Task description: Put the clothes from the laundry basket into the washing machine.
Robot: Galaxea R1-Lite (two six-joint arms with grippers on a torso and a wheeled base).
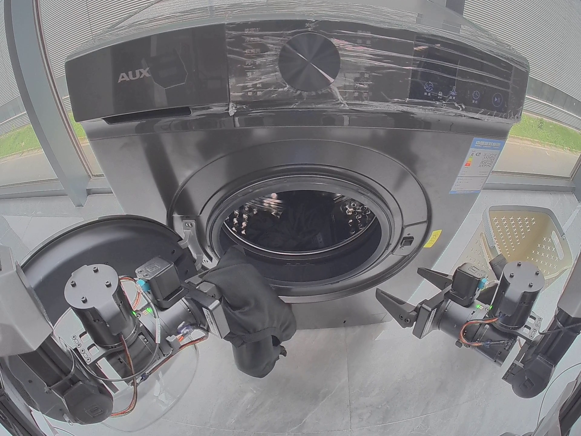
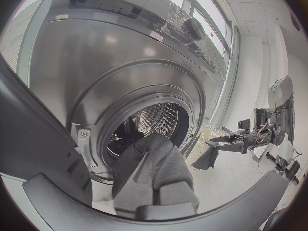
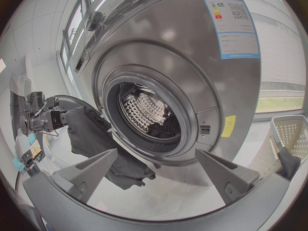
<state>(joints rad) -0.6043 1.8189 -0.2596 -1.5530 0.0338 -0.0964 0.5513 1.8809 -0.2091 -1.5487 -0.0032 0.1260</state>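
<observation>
The washing machine [image 1: 302,152] stands with its drum [image 1: 302,222] open and dark clothes [image 3: 164,129] lying inside. My left gripper [image 1: 225,303] is shut on a black garment [image 1: 254,310] just below and left of the drum's lower rim. The garment drapes over the fingers [image 2: 173,193] and hangs toward the floor. My right gripper [image 1: 402,286] is open and holds nothing, low to the right of the drum, its fingers [image 3: 96,167] spread wide. The laundry basket [image 1: 526,237] sits at the far right with a dark cloth [image 3: 288,164] over its rim.
The machine's round door [image 1: 103,243] is swung open to the left, behind my left arm. Bare tiled floor [image 1: 363,376] lies in front of the machine. Windows and a grey pillar [image 1: 42,92] stand behind it.
</observation>
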